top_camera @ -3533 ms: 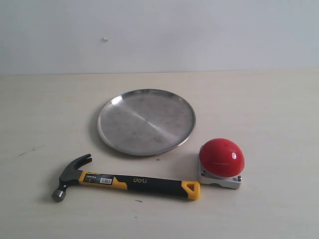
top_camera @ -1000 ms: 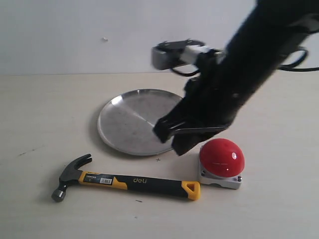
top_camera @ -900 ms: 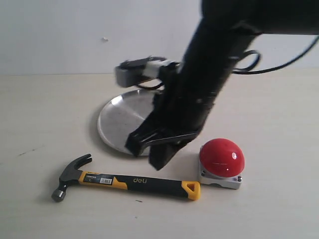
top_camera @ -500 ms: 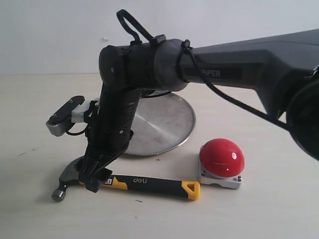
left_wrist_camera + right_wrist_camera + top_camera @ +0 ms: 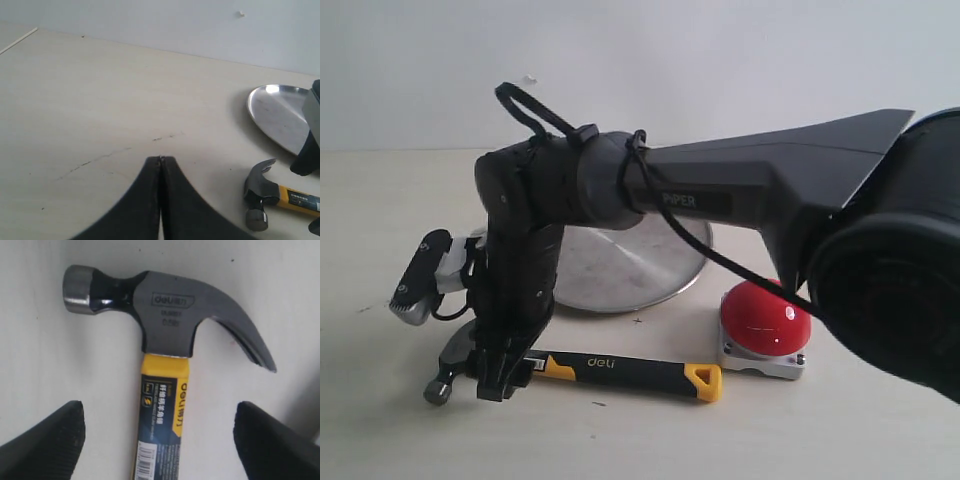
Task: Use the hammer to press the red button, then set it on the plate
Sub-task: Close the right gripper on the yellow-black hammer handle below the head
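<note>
R tool [image 5: 498, 382] is down over the hammer [image 5: 620, 368], jaws spread wide, gripping nothing. In the R wrist view its two fingers [image 5: 47, 440] sit one on each side of the yellow-black handle, just below the dark head. A strip of bare tabletop [image 5: 380, 220] shows between each pad and the handle, so no contact.

Exterior view: hammer lies flat on the tabletop at approx 6-7 o'clock of the plate [image 5: 640, 270]. Head is at the 9 o'clock end w/ claw curving toward 12. The yellow end w/ triangular hole is at the 3 o'clock end, just beside the grey base of the red button [image 5: 767, 315]; can't tell if they touch. "deli" reads on the black grip.

Red button sits at approx 4-5 o'clock of the plate, near the rim but apart from it. The plate's 9 o'clock side is hidden behind the R arm. That arm is black, marked "PIPER", and reaches in from 3 o'clock across the middle. Its grey wrist cam [image 5: 420, 278] sticks out toward 9 o'clock.

L tool [image 5: 160, 159] shows only in its own wrist view: fingertips pressed together, nothing between them, above bare tabletop and apart from the hammer head and plate.
</note>
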{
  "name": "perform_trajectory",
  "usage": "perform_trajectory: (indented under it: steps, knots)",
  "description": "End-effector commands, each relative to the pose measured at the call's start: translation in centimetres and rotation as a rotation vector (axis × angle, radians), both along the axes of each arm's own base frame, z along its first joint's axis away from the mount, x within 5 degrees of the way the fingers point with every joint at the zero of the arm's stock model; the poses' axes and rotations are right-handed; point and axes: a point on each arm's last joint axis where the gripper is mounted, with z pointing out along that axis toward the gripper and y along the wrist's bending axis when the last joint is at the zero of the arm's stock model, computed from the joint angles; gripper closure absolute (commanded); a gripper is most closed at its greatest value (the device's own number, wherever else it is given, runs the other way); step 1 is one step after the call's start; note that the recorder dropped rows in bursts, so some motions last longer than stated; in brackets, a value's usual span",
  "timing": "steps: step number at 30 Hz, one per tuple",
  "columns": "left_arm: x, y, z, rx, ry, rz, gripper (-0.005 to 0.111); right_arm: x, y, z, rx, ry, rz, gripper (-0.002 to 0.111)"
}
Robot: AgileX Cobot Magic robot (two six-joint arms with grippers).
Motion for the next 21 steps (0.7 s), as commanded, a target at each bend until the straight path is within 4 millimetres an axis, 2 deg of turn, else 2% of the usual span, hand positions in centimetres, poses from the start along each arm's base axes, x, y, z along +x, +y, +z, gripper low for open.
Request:
perform_trajectory:
  steps: [1, 11, 21]
  knots:
    - [0.0, 0.0, 0.1, -0.001, -0.011, 0.004, 0.107, 0.1, 0.4, 0.3, -0.008, -0.065, 0.023, 0.034]
    - [0.0, 0.0, 0.1, -0.001, -0.011, 0.004, 0.107, 0.2, 0.4, -1.6, -0.035, -0.049, 0.026, 0.037]
    - [0.0, 0.0, 0.1, -0.001, -0.011, 0.004, 0.107, 0.2, 0.5, -1.9, -0.035, -0.046, 0.026, 0.041]
